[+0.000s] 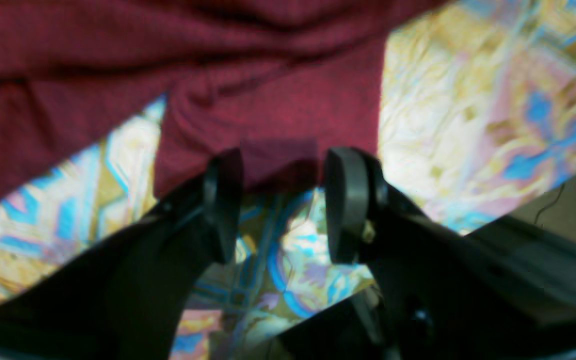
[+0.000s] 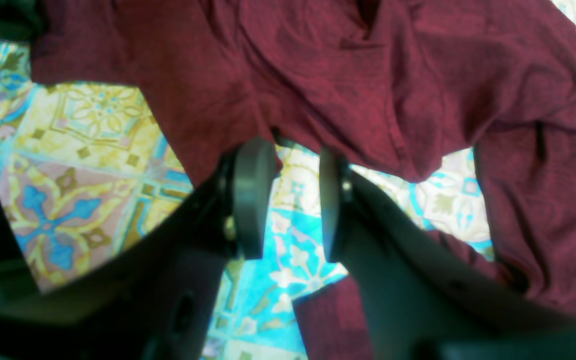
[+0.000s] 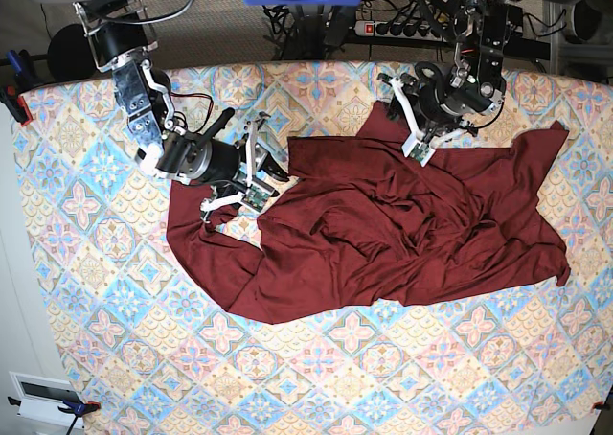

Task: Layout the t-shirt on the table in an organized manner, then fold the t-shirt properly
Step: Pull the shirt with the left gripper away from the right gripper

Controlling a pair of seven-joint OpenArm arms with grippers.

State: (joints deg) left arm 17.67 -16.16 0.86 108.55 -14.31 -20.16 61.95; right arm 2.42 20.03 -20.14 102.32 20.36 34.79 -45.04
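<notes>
Crumpled dark maroon jersey t-shirt [image 3: 383,229] across the far half of the pastel tile-patterned table [image 3: 115,358], left gripper [image 1: 280,200] and right gripper [image 2: 288,200] both spread at its far edge; each should pinch one layer, then draw outward.

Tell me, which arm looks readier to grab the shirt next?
Probably the left gripper: its open jaws already straddle a t-shirt flap's edge. The right gripper shows only table between its pads.

The left claw [image 1: 280,197] stands with its jaws apart, a narrow flap of the t-shirt [image 1: 268,110] lying between the fingertips [image 1: 348,200]. The patterned table [image 1: 493,125] shows on both sides.
</notes>
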